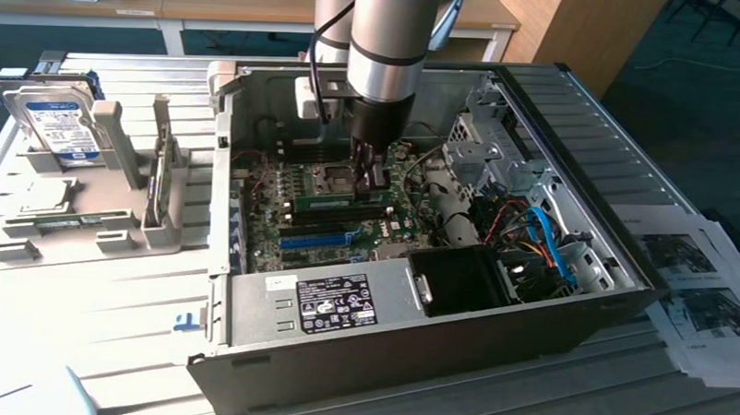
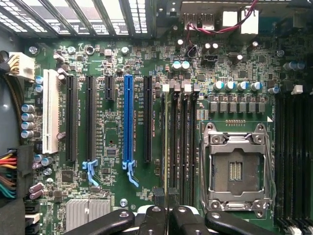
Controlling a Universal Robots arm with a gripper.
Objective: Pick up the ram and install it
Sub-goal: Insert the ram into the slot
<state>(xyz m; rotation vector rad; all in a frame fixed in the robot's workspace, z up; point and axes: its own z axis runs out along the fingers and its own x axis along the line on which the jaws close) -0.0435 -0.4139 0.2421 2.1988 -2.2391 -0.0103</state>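
- I have the pincer (image 1: 368, 182) down inside the open computer case (image 1: 614, 271), its jaws drawn nearly together on the ram (image 1: 340, 204).
- In the wrist view the ram (image 2: 166, 142) runs straight out from between the fingertips (image 2: 159, 198) as a thin edge-on line. It lies alongside the black memory slots (image 2: 183, 142) directly beneath the pincer.
- As I judge it, the step in hand is seating the stick. I would keep it parallel to its slot and upright, then press straight down with even force along its length.
- I cannot tell whether the slot's end clips stand open, which matters here.
- The blue slot (image 2: 128, 117) lies off to one side of the pincer and the empty processor socket (image 2: 237, 169) to the other. Neither is the target.
- Seen from outside, the ram is a long, narrow green strip with a darker band, lying low over the motherboard (image 1: 284, 214).
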